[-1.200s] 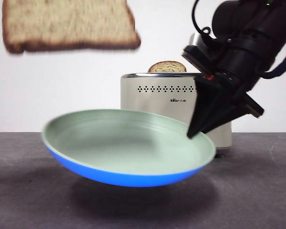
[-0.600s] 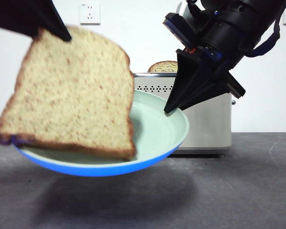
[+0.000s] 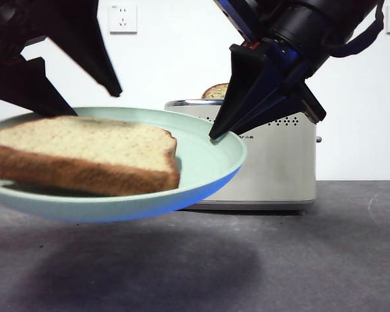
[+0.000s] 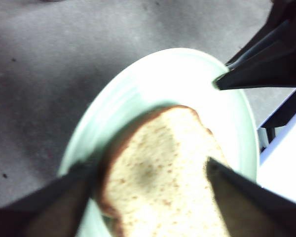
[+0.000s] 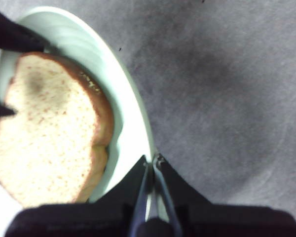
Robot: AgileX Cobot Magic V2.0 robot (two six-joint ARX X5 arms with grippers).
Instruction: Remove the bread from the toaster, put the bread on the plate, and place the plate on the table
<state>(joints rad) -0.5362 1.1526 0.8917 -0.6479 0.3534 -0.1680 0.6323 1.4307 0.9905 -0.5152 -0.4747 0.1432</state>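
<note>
The slice of bread is lying flat on the pale mint-green plate, which is hanging in the air above the dark table, casting a shadow below. The right end effector is pinching the plate's rim with its jaws narrowed onto it, coming in from the toaster's side. The left end effector is spread wide, its jaws sitting on either side of the bread without gripping it. Behind the plate, the cream toaster is standing on the table with a second brown slice poking from its slot.
</note>
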